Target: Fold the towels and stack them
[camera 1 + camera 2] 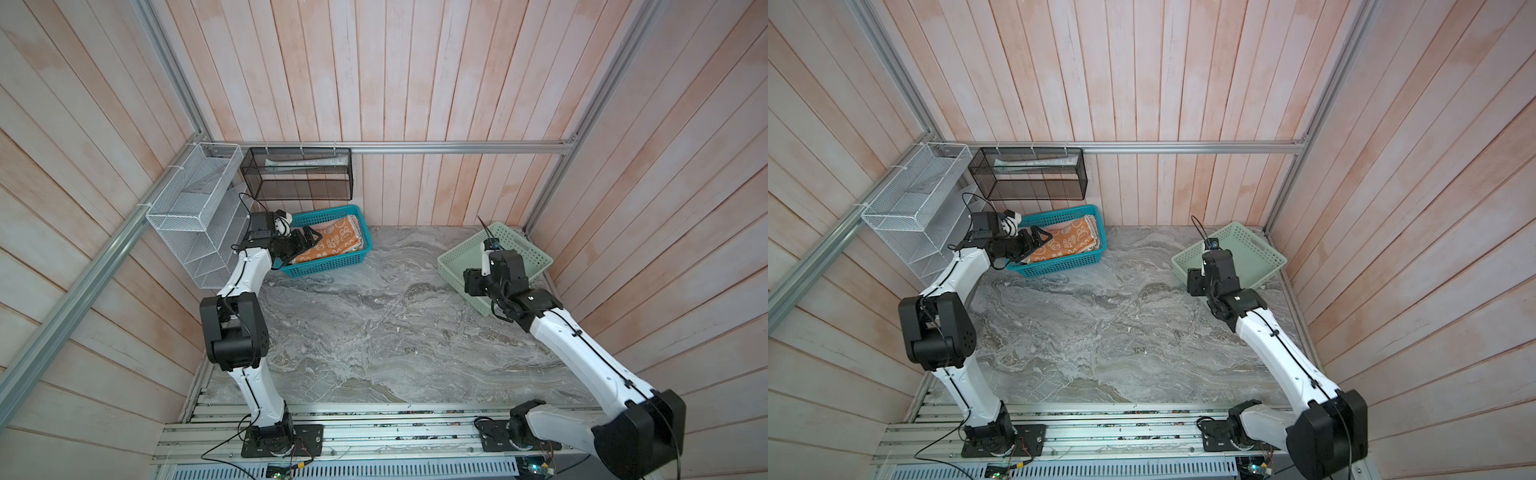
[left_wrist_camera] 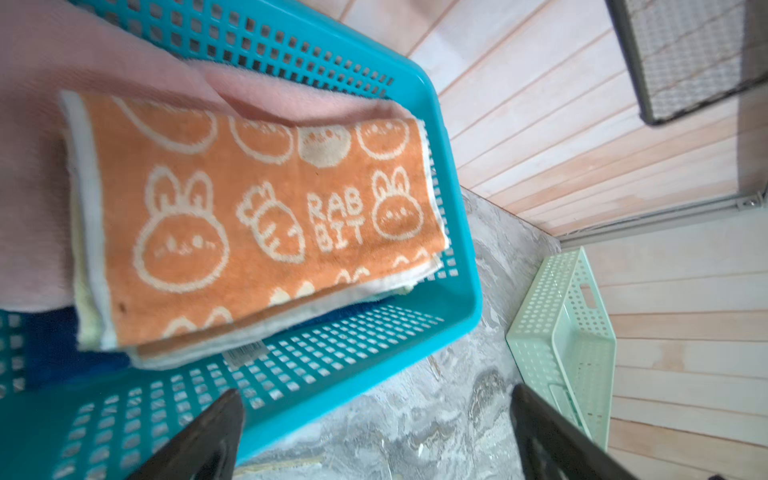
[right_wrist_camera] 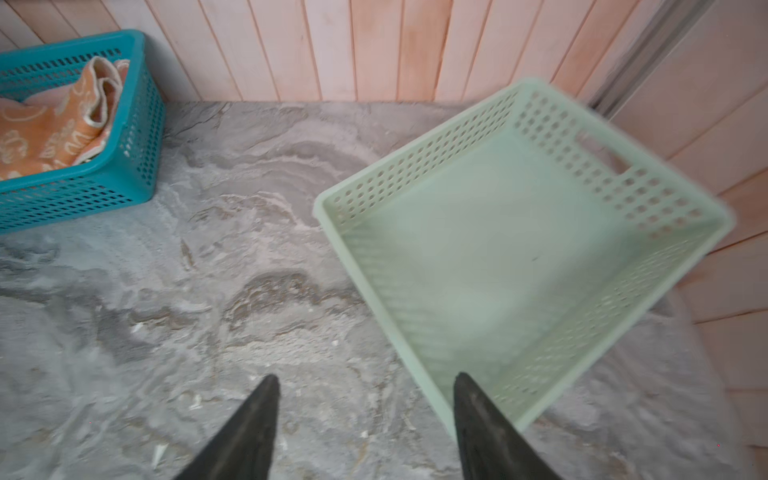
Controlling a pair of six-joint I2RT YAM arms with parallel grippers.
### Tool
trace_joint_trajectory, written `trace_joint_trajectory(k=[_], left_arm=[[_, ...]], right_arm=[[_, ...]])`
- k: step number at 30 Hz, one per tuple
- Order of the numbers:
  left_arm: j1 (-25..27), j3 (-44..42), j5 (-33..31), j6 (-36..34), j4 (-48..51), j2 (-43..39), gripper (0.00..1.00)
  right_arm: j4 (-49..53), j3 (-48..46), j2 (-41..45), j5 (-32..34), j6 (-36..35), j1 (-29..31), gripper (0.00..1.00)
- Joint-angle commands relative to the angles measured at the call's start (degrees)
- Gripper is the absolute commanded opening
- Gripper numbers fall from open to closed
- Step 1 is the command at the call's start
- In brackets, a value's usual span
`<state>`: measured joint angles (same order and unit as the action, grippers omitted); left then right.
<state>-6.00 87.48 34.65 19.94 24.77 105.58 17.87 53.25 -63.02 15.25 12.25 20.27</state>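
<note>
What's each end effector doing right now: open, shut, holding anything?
Left end effector: open, empty, at the teal basket.
Right end effector: open, empty, by the pale green tray.

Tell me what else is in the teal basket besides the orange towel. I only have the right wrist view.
Observer: A pink towel lies in the teal basket, overlapping one edge of the orange towel.
Operator: Check under the orange one.
Observer: A blue towel shows beneath it in the left wrist view.
Operator: Report the left claw.
Observer: The left claw is open and holds nothing. In both top views it is over the basket's left end.
</note>
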Motion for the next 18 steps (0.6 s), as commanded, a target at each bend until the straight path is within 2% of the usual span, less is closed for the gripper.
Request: trace_joint_trajectory(k=[1, 3, 7, 10, 14, 18], left_arm=[[2.3, -6.0, -0.3, -3.4, -2.6, -6.3, 1.0], [4.0, -11.1, -3.2, -4.3, -4.9, -10.1, 1.0], [6.5, -23.0, -8.2, -5.3, -12.7, -16.4, 1.0], [7.2, -31.7, -13.7, -6.1, -20.2, -20.6, 1.0], [7.2, -44.3, -21.9, -8.4, -33.9, -26.4, 1.0], [7.1, -54.3, -29.4, -10.5, -46.6, -29.8, 1.0]], right_arm=[[-8.4, -9.0, 7.9, 11.0, -1.8, -1.6, 0.97], [-16.6, -17.3, 12.6, 12.4, -3.4, -4.3, 0.98], [-34.9, -31.2, 16.1, 7.8, -8.8, -11.2, 0.98], [-45.3, -37.1, 14.1, 7.1, -7.7, -15.7, 0.98], [-61.8, -43.9, 8.7, 4.4, -8.5, -17.3, 0.98], [-69.0, -45.0, 2.0, 2.2, -7.9, -18.1, 0.98]])
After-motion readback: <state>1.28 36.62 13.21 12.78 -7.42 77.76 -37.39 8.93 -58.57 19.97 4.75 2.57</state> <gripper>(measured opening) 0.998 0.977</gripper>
